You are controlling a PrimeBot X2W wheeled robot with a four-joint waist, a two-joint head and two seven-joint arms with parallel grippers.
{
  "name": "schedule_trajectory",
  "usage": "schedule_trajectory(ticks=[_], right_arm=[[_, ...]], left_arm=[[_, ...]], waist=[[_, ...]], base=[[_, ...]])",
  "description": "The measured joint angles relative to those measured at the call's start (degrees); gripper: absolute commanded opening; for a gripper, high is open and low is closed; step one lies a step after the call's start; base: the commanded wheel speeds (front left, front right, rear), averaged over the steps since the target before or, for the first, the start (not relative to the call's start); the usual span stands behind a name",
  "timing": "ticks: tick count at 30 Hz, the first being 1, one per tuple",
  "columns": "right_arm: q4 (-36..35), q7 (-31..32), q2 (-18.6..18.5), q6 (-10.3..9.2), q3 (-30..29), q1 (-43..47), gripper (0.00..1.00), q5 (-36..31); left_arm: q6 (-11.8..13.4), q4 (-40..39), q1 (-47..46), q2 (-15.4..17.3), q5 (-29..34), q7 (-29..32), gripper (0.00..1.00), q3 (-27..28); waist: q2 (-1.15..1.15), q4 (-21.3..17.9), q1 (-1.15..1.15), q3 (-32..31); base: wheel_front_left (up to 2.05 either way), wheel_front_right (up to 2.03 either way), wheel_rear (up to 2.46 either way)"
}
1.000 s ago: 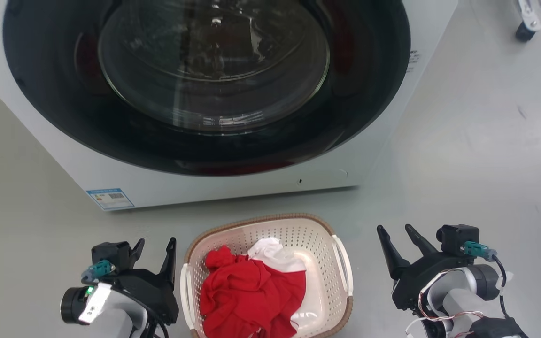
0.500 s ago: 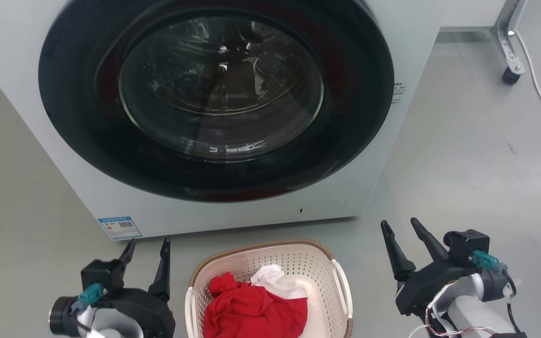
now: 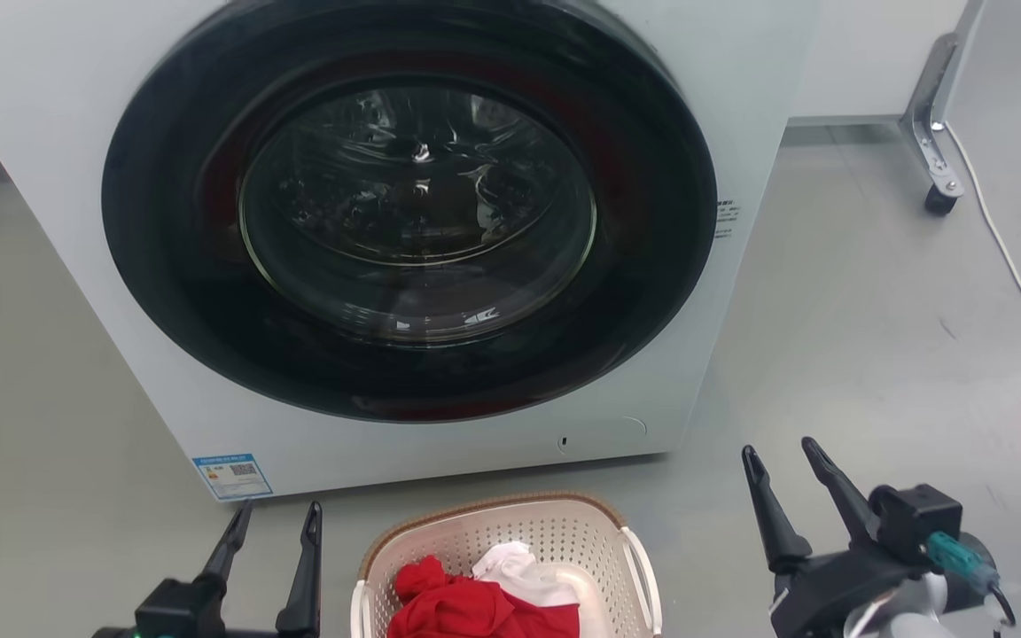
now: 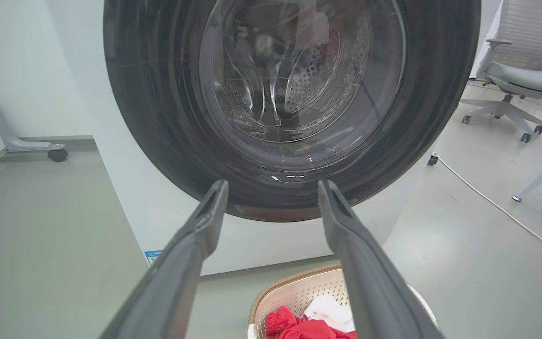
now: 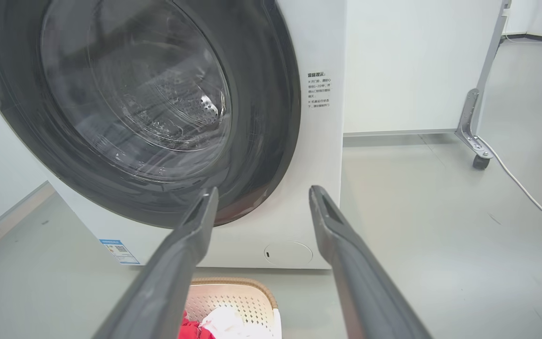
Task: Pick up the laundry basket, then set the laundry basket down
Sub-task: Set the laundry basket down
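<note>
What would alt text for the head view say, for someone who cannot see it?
A cream laundry basket of red cloth and white cloth sits on the grey floor before a white washing machine with a dark round door. The robot's left gripper and right gripper, both open and empty, flank the basket without touching it.

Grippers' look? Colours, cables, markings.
Both alike: left gripper and right gripper each have two long, tapered, matte dark-grey fingers. The right wrist carries a black block with a teal connector. No markings legible.
</note>
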Motion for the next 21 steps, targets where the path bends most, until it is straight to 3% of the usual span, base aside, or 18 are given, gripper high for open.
schedule_trajectory(ticks=[21], right_arm=[[-11.18, -0.01, -2.94, -2.71, -3.48, 9.16, 1.0, -2.48]], left_arm=[[0.53, -9.43, 8.9, 0.16, 3.57, 0.54, 1.0, 4.47]], waist=[[0.01, -0.44, 0.0, -1.49]], base=[[0.0, 0.0, 0.0]])
